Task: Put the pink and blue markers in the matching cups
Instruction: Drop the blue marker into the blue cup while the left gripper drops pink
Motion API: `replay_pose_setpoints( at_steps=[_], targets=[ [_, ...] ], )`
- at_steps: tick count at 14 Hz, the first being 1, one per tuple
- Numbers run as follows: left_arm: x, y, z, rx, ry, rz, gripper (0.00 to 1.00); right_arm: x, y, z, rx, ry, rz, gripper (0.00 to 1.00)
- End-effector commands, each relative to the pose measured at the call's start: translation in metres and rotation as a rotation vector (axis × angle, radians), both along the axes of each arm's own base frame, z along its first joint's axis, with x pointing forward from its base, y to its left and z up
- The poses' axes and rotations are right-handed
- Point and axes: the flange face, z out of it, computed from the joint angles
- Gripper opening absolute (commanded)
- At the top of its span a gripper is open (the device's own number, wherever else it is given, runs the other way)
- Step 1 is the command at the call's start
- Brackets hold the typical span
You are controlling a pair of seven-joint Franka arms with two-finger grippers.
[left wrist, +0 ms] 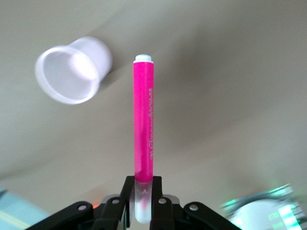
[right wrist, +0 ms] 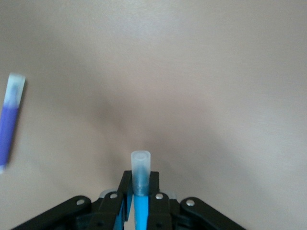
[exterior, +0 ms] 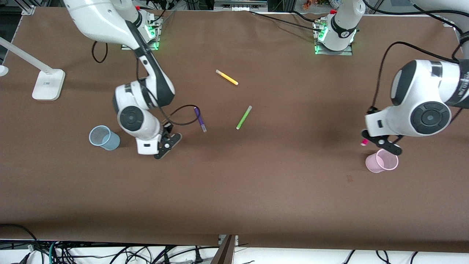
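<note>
Now left gripper clamps magenta-pink felt marker above pale pink translucent plastic cup; right gripper pinches bright blue marker beside pale blue translucent cup.

Slim magenta-pink felt marker clamped at its pale cap in my left pincer, beside the translucent pale pink tumbler. Bright blue marker, greyish cap outward, in my right pincer. Pale blue tumbler upright on bench.
</note>
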Motion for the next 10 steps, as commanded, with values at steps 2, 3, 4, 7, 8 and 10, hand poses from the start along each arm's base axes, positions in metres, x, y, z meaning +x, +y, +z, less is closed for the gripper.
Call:
replay_pose_setpoints(
  at_steps=[2, 3, 4, 7, 8, 10],
  targets=[
    [0.019, 0.1, -0.011, 0.072, 0.101, -0.145, 0.0, 0.001, -0.049, 0.08, 0.055, -0.011, 0.149, 0.0],
    [0.023, 0.112, -0.021, 0.109, 0.121, -0.176, 0.0, 0.001, -0.061, 0.091, 0.086, -0.002, 0.174, 0.0],
    [0.028, 0.12, -0.033, 0.164, 0.134, -0.209, 0.0, 0.002, -0.078, 0.103, 0.144, 0.001, 0.188, 0.0],
    [0.038, 0.119, -0.066, 0.194, 0.171, -0.235, 0.0, 0.013, -0.129, 0.128, 0.289, -0.004, 0.327, 0.0],
    [0.043, 0.117, -0.075, 0.19, 0.176, -0.24, 0.0, 0.014, -0.148, 0.129, 0.344, 0.008, 0.364, 0.0],
    [0.056, 0.095, -0.093, 0.212, 0.184, -0.286, 0.0, 0.015, -0.19, 0.123, 0.451, -0.011, 0.411, 0.0]
  ],
)
